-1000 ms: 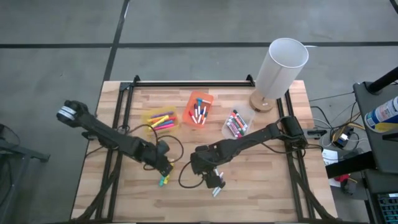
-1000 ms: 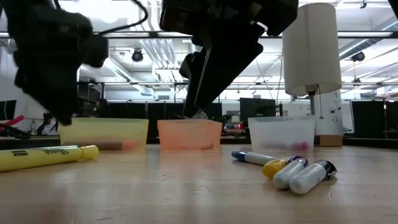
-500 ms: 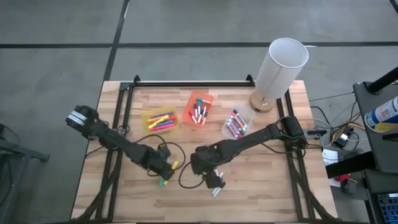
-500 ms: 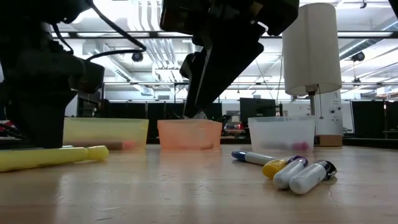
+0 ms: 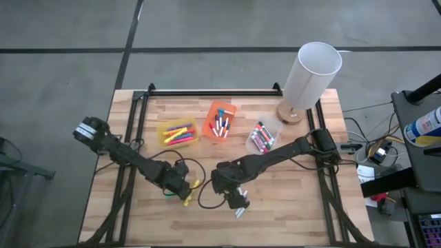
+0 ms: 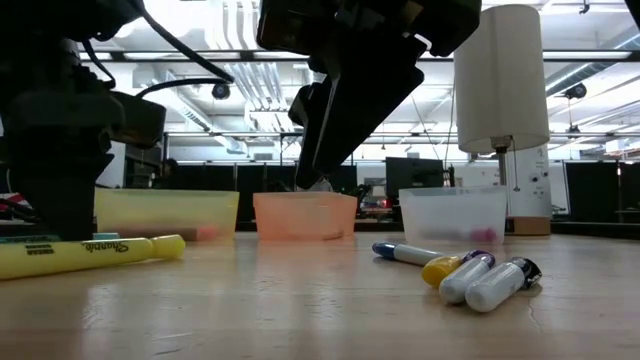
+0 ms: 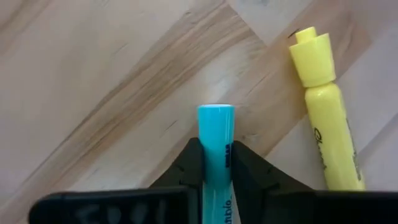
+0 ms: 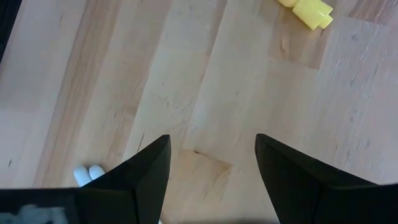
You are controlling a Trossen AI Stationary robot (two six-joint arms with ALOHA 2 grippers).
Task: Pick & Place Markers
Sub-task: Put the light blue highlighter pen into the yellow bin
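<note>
A teal marker point(image 7: 216, 134) lies on the wooden table near its front left, and my left gripper point(image 5: 180, 191) is shut on it. A yellow highlighter point(image 7: 325, 127) lies flat right beside it, also seen as a yellow highlighter point(image 6: 95, 252) in the low view. My right gripper point(image 8: 211, 155) hovers open over bare wood near the table's middle front. A few loose markers point(image 6: 470, 275) lie close to it, and white markers point(image 5: 240, 211) show just near of it. More markers fill the yellow bin point(image 5: 178, 133), the orange bin point(image 5: 221, 121) and the clear bin point(image 5: 262, 138). My left gripper pinches the teal marker's barrel point(image 7: 216, 163) between its two fingers point(image 7: 188, 163), one on each long side. The fingers come down at it from above. The marker's blunt end point(image 7: 216, 112) sticks out past the fingertips. The marker appears level at table height.
A white lamp point(image 5: 306, 79) on a wooden foot stands at the table's far right corner. The three bins stand in a row across the far middle. A black rail point(image 5: 210, 91) runs along the far edge. Bare wood stretches along the near edge.
My left gripper has come down to the table and shut on the teal marker. The yellow highlighter beside it has slid a little along the table toward the right. My right gripper has kept still.
</note>
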